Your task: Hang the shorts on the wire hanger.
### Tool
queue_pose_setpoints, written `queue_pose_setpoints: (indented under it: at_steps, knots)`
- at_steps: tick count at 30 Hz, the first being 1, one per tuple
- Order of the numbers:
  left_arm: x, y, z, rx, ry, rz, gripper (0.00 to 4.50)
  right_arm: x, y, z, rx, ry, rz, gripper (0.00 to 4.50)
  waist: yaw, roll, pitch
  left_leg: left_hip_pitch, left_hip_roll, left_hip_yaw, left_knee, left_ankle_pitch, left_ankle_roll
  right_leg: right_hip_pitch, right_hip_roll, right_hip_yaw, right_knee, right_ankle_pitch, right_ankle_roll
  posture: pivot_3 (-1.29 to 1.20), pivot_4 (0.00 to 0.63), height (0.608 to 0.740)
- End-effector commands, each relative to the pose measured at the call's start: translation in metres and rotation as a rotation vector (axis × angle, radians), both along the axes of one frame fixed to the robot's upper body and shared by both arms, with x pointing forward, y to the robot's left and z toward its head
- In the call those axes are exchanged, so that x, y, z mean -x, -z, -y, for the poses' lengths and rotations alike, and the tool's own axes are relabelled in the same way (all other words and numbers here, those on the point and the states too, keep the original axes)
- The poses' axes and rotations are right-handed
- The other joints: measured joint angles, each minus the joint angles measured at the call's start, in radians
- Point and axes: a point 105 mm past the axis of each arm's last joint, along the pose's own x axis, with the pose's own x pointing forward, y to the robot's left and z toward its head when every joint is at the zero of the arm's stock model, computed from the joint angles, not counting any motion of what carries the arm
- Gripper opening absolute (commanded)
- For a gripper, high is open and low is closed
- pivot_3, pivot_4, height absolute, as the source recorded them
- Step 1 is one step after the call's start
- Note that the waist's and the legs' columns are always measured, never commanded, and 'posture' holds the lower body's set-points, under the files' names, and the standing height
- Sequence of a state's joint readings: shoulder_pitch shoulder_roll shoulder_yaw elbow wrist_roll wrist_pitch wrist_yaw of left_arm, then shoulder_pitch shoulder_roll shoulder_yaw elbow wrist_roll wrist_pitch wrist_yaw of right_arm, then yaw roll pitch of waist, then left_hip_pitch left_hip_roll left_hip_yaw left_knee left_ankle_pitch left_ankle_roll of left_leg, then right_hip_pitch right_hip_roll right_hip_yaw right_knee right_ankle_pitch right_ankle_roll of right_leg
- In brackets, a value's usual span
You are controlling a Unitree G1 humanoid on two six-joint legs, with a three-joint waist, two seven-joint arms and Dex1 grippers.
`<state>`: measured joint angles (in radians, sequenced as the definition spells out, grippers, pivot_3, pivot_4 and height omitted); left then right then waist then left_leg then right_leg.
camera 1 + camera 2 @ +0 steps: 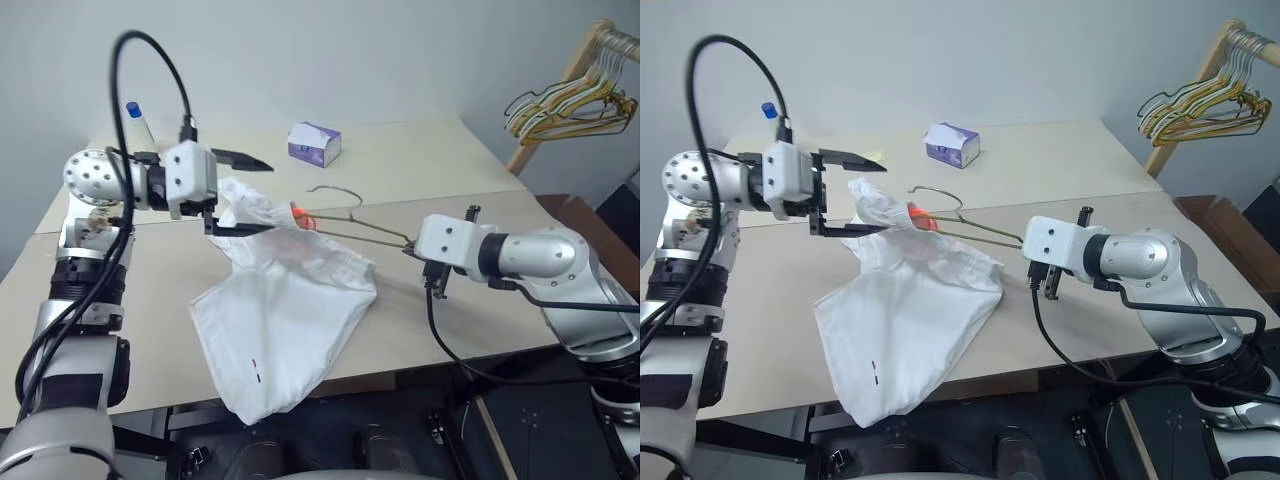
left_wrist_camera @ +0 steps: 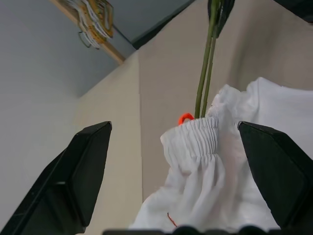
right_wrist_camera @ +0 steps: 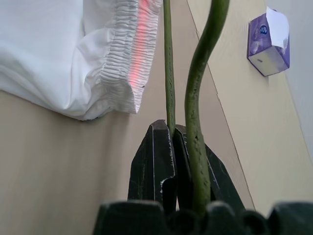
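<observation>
On the left, the left gripper [image 1: 238,195] hovers with its two black fingers spread wide, holding nothing, the bunched elastic waist of the shorts [image 1: 285,310] between them; judging by that, it is lined up to take the waistband. The shorts drape from there onto the table [image 1: 450,165] toward the near edge. To the right, the right gripper [image 3: 172,139] is clamped on the wire hanger [image 1: 350,225], holding it raised with its far end inside the waist, probably to thread the cloth on.

Bare table [image 1: 480,300] lies between the shorts [image 1: 285,320] and tissue box [image 1: 314,143].
</observation>
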<state>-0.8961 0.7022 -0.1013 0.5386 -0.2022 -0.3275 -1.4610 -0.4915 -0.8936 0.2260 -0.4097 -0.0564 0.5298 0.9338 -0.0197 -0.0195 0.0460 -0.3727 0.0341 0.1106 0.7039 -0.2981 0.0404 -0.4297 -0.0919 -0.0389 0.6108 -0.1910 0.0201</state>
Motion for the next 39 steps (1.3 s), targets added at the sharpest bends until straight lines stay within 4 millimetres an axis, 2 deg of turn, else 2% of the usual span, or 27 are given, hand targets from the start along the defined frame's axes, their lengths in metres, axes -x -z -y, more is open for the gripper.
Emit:
queue_pose_setpoints:
  at_steps: [1,5,9,13,23,24,30,33,35,39]
  knots:
    - [-0.009,0.007,0.002,-0.082,0.013,0.010,4.48,0.007,-0.015,-0.006,0.027,-0.044,0.061,0.00,-0.003,0.000,0.000,0.000,0.000,0.000,0.000,0.000,0.000,0.000,0.000,0.000,0.000,0.000,0.000,-0.04,0.000,0.740]
    - [-0.014,0.011,0.006,-0.087,0.024,-0.031,4.48,0.010,-0.017,-0.007,0.035,-0.058,0.074,0.00,-0.009,0.000,0.000,-0.001,0.000,0.000,0.000,0.000,0.001,0.000,0.000,0.000,0.000,0.000,0.000,-0.05,0.000,0.740]
    - [-0.007,0.024,0.007,-0.120,0.070,-0.080,4.48,0.012,-0.018,-0.007,0.032,-0.050,0.076,0.00,-0.020,0.000,0.000,-0.003,0.000,0.000,0.001,-0.001,0.001,-0.002,0.000,0.000,0.000,0.000,0.000,-0.06,0.000,0.740]
    - [-0.002,0.032,0.007,-0.134,0.090,-0.078,3.56,0.013,-0.012,-0.004,0.035,-0.027,0.050,0.00,-0.026,0.000,0.000,-0.008,0.000,0.000,0.002,0.000,0.001,-0.007,0.000,0.000,0.001,0.000,0.000,-0.06,0.000,0.740]
    - [0.001,0.037,-0.001,-0.107,0.041,-0.055,0.21,0.018,-0.010,-0.002,0.012,-0.025,-0.019,0.00,-0.026,0.000,0.000,-0.012,0.000,0.000,0.008,-0.001,0.002,-0.009,0.000,0.000,0.003,0.000,0.001,-0.05,0.000,0.740]
    - [0.001,0.037,-0.001,-0.105,0.039,-0.056,0.03,0.018,-0.010,-0.002,0.009,-0.028,-0.024,0.00,-0.025,0.000,0.000,-0.012,0.000,0.000,0.009,-0.001,0.002,-0.009,0.000,0.000,0.003,0.000,0.001,-0.05,0.000,0.740]
    - [0.003,0.037,-0.005,-0.080,0.004,-0.043,0.03,0.022,-0.010,-0.007,-0.025,-0.049,-0.039,0.00,-0.025,0.000,0.000,-0.012,0.000,0.000,0.009,-0.001,0.001,-0.009,0.000,0.000,0.004,0.000,0.001,-0.05,0.000,0.740]
    - [0.002,0.035,-0.006,-0.065,-0.012,-0.048,0.00,0.022,-0.011,-0.008,-0.051,-0.051,-0.039,0.81,-0.024,0.000,0.000,-0.012,0.000,0.000,0.009,-0.001,0.001,-0.009,0.000,0.000,0.004,0.000,0.001,-0.04,0.000,0.740]
    - [0.002,0.033,-0.006,-0.054,-0.021,-0.054,0.00,0.021,-0.013,-0.005,-0.082,-0.028,-0.041,1.50,-0.024,0.000,0.000,-0.012,0.000,0.000,0.009,-0.001,0.001,-0.009,0.000,0.000,0.004,0.000,0.001,-0.04,0.000,0.740]
    - [-0.001,0.029,-0.009,-0.029,-0.050,-0.061,0.00,0.021,-0.021,0.009,-0.140,0.028,-0.053,2.85,-0.022,-0.001,0.000,-0.012,0.000,0.000,0.009,-0.001,0.001,-0.009,0.000,0.000,0.004,0.000,0.001,-0.04,0.000,0.740]
